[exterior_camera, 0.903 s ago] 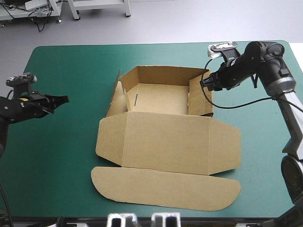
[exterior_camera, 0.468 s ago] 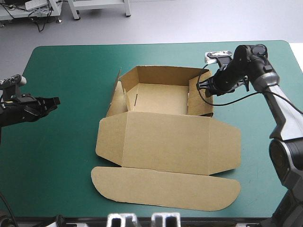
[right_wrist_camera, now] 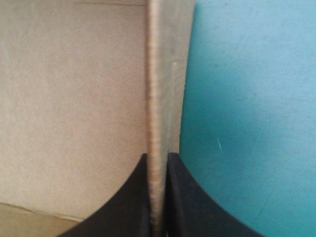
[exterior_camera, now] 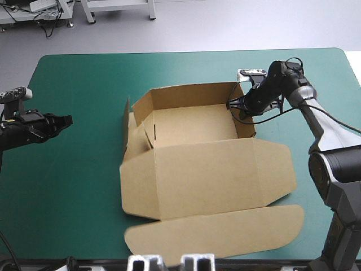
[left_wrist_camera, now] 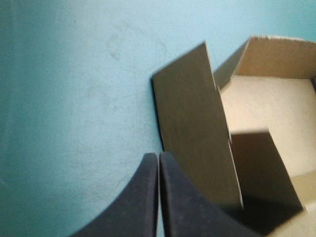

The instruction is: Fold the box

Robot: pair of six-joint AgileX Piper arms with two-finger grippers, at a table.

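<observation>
Box: the brown cut-board box (exterior_camera: 197,169) stands as an open tray with its walls raised; its wide lid and rounded tuck flap lie flat; the whole sheet sits a little askew

Place: middle of the table with the teal-green cover (exterior_camera: 73,186); the tray is toward the far edge and the tuck flap reaches almost to the near edge

Right pincer: the black-fingered right gripper (exterior_camera: 230,105) is clamped on the tray's right wall, near its far right corner

Left pincer: the black-fingered left gripper (exterior_camera: 69,119) has its fingers pressed together on nothing; it is near the table's left edge, apart from the box and pointing toward it

High view alone: the full outline of lid and flap; both arms at once

Left wrist view alone: a loose side flap at the tray's left, leaning outward, ahead of the tips

Right wrist view alone: the wall's rim running between the fingers, with board on one side and bare cover on the other

Hard to make out: in the high view the right fingers merge with the dark wrist; the wall close to them is blurred
</observation>
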